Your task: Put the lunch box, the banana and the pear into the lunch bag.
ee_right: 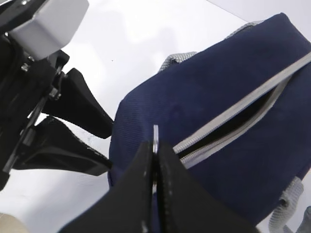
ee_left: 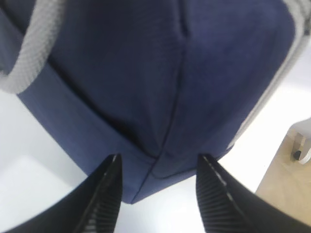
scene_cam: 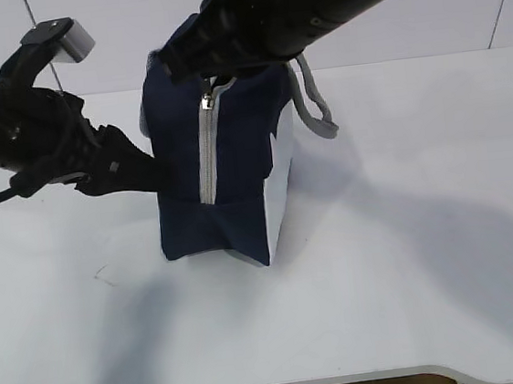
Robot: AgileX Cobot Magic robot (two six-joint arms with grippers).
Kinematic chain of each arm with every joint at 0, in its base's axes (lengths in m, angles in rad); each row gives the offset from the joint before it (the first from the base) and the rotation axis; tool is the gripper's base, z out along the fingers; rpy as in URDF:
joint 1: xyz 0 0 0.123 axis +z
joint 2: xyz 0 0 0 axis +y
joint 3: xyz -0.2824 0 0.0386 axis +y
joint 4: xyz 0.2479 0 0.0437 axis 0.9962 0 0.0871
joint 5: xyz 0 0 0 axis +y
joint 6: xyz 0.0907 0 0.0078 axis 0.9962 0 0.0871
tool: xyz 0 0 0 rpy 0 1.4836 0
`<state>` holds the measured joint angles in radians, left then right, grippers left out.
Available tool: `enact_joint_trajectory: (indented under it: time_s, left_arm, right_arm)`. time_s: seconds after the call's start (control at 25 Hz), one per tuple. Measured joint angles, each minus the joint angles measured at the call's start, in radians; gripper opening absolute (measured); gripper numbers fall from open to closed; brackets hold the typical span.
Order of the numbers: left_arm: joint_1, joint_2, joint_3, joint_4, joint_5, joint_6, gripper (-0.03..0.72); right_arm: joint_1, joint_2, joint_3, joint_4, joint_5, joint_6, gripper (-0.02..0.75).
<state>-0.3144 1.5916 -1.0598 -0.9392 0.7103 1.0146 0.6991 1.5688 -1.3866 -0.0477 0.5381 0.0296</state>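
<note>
Both hands crowd the lunch bag (scene_cam: 235,158), the left at its left edge, the right at its top.

White tabletop (scene_cam: 410,258) w/ soft shadows, small dark scuff mark (scene_cam: 106,277) near left front. White panelled wall (scene_cam: 406,43) behind, thin seams. Wood-tone floor (ee_left: 286,194) past table edge, caster wheel (ee_left: 297,154) there in left wrist view.
</note>
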Motion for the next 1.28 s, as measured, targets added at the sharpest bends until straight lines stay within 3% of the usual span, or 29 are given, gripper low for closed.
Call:
enact_joint_trajectory:
  time_s: [0.32,0.4,0.48,0.6,0.68,1.28]
  left_arm:
    - [0.0,0.016,0.0,-0.21,-0.007,0.227,0.379]
    - [-0.002,0.032,0.0,-0.246,-0.011,0.253,0.347]
    - [-0.005,0.039,0.0,-0.256,-0.013,0.26,0.245]
    - [-0.005,0.039,0.0,-0.239,-0.019,0.265,0.06]
    - [-0.005,0.039,0.0,-0.22,-0.016,0.265,0.013]
    - [-0.007,-0.07,0.0,-0.025,0.063,0.249,-0.001]
  right_arm:
    - [0.0,0.001,0.0,-0.002,-0.002,0.002,0.013]
    - [0.0,0.001,0.0,-0.002,-0.002,0.002,0.012]
    - [0.0,0.001,0.0,-0.002,-0.002,0.002,0.013]
    - [0.0,0.001,0.0,-0.002,-0.002,0.002,0.013]
    - [0.0,0.001,0.0,-0.004,-0.002,0.002,0.012]
    - [-0.063,0.021,-0.014,-0.07,-0.086,0.004,0.013]
